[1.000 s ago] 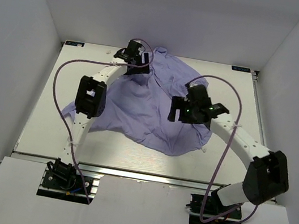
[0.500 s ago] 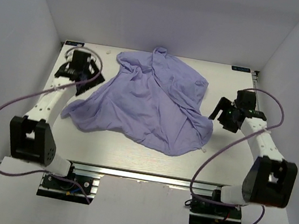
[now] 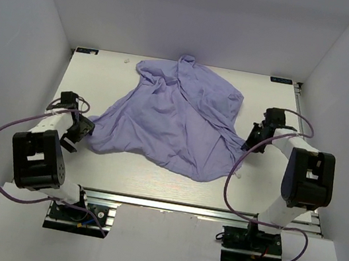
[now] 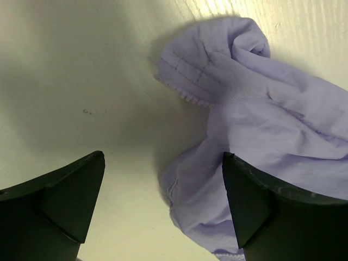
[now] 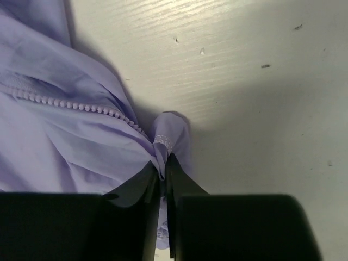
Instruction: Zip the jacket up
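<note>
On the pale wood-grained table (image 3: 153, 180), a thin, wrinkled lavender fabric jacket (image 3: 176, 121) lies crumpled at centre. My left gripper (image 4: 163, 157) hangs wide open over its scrunched left corner. My right gripper (image 5: 163, 163) pinches a bunched edge beside beaded zipper teeth (image 5: 70, 104). I judge that tugging could slip this small, slick fold free.

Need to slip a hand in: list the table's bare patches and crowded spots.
Bare: the table strip between the jacket and the near edge; both far corners. Crowded: the jacket's left tip at the open left pincer, its right edge in the right pincer.
</note>
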Controlling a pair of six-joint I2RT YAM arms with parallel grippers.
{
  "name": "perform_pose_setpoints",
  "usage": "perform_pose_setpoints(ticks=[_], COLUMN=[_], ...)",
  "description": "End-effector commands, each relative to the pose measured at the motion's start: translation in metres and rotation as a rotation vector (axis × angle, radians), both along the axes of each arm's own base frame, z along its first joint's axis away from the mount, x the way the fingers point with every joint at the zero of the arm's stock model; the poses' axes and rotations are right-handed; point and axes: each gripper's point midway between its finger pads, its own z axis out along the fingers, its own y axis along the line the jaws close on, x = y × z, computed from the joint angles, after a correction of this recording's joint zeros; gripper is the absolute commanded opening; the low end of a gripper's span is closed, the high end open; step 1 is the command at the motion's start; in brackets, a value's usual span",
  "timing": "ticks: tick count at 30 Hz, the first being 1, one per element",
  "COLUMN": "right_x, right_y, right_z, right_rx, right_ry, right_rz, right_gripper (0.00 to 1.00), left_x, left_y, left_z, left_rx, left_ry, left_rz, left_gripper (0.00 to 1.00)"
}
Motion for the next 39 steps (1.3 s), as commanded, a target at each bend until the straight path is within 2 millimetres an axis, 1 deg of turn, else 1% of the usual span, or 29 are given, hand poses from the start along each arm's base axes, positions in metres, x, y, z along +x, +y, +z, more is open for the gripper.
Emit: perform_pose_setpoints(ticks=[1, 2, 3, 5, 6, 7, 8, 9, 12, 13, 15, 16, 18, 19, 20, 21, 22, 24, 25, 26, 27, 29, 30, 32, 33, 35, 36, 38, 39], right_x=[0.023, 0.025, 0.025, 0.025, 0.03, 0.022, 0.019, 0.015, -0.008, -0.027, -0.051, -0.075, -0.101, -0.123, -0.134, -0.147, -0.161, -0.174, -0.177, -0.177, -0.176, -0.174, -0.172, -0.167, -0.158, -0.156, -0.146, -0.144, -0.136], right_y=[0.0, 0.001, 0.002, 0.009, 0.005, 0.02, 0.026, 0.047, 0.083, 0.116, 0.14, 0.168, 0.189, 0.21, 0.22, 0.231, 0.241, 0.25, 0.252, 0.25, 0.249, 0.244, 0.24, 0.235, 0.226, 0.219, 0.206, 0.201, 0.192], right_z=[0.026, 0.032, 0.044, 0.059, 0.076, 0.081, 0.088, 0.1, 0.106, 0.104, 0.092, 0.087, 0.074, 0.072, 0.071, 0.07, 0.071, 0.081, 0.085, 0.091, 0.095, 0.106, 0.107, 0.112, 0.108, 0.101, 0.093, 0.085, 0.08], right_rx=[-0.009, -0.007, -0.009, -0.03, -0.095, -0.14, -0.19, -0.267, -0.328, -0.317, -0.336, -0.336, -0.349, -0.328, -0.311, -0.27, -0.246, -0.171, -0.15, -0.136, -0.139, -0.136, -0.138, -0.116, -0.107, -0.052, -0.039, 0.017, 0.02], right_ry=[-0.12, -0.141, -0.167, -0.188, -0.232, -0.222, -0.235, -0.278, -0.292, -0.303, -0.291, -0.298, -0.279, -0.281, -0.277, -0.262, -0.26, -0.265, -0.277, -0.3, -0.322, -0.357, -0.36, -0.364, -0.34, -0.28, -0.243, -0.197, -0.181], right_rz=[0.016, 0.022, 0.032, 0.066, 0.067, 0.114, 0.136, 0.195, 0.291, 0.384, 0.434, 0.528, 0.591, 0.673, 0.718, 0.772, 0.825, 0.886, 0.896, 0.896, 0.911, 0.901, 0.892, 0.855, 0.807, 0.773, 0.723, 0.702, 0.664], right_gripper=[0.09, 0.05, 0.0, 0.0, 0.0, 0.0, 0.0, 0.0, 0.0, 0.0, 0.0, 0.0, 0.08, 0.15, 0.21, 0.36, 0.43, 0.56, 0.65, 0.69, 0.75, 0.82, 0.85, 0.88, 0.88, 0.88, 0.88, 0.86, 0.86], left_x=[0.019, 0.021, 0.023, 0.025, 0.026, 0.025, 0.026, 0.026, 0.026, 0.026, 0.023, 0.023, 0.023, 0.023, 0.024, 0.023, 0.024, 0.023, 0.024, 0.025, 0.025, 0.026, 0.028, 0.03, 0.033, 0.034, 0.035, 0.035, 0.035], left_y=[0.002, 0.002, 0.002, 0.002, 0.002, 0.002, 0.002, 0.0, -0.001, -0.001, 0.001, 0.001, 0.001, 0.0, 0.0, 0.001, 0.0, 0.002, 0.002, 0.002, 0.003, 0.004, 0.005, 0.005, 0.006, 0.009, 0.01, 0.013, 0.013], left_z=[0.009, 0.009, 0.007, 0.007, 0.005, 0.004, 0.006, 0.004, 0.005, 0.004, 0.002, 0.002, 0.002, 0.002, 0.003, 0.003, 0.003, 0.004, 0.004, 0.006, 0.006, 0.004, 0.005, 0.003, 0.005, 0.004, 0.003, 0.002, 0.0], left_rx=[-0.005, -0.003, 0.0, -0.002, -0.001, -0.002, -0.002, -0.005, -0.008, -0.006, 0.004, 0.005, 0.002, -0.004, -0.004, -0.002, -0.001, 0.002, 0.005, 0.006, 0.009, 0.013, 0.013, 0.013, 0.015, 0.024, 0.027, 0.037, 0.035], left_ry=[-0.116, -0.127, -0.142, -0.151, -0.161, -0.162, -0.173, -0.182, -0.204, -0.203, -0.19, -0.188, -0.184, -0.186, -0.187, -0.185, -0.187, -0.185, -0.188, -0.192, -0.19, -0.183, -0.184, -0.178, -0.18, -0.172, -0.162, -0.151, -0.145], left_rz=[0.026, 0.026, 0.021, 0.022, 0.023, 0.024, 0.023, 0.019, 0.02, 0.018, 0.026, 0.025, 0.028, 0.024, 0.025, 0.026, 0.025, 0.031, 0.033, 0.032, 0.035, 0.037, 0.037, 0.036, 0.036, 0.04, 0.041, 0.047, 0.044], left_gripper=[0.98, 0.98, 0.98, 0.98, 0.98, 0.98, 0.98, 0.98, 0.98, 0.98, 0.98, 0.98, 0.98, 0.98, 0.98, 0.98, 0.98, 0.98, 0.98, 0.98, 0.98, 0.98, 0.98, 0.98, 0.98, 0.98, 0.98, 0.98, 0.98])
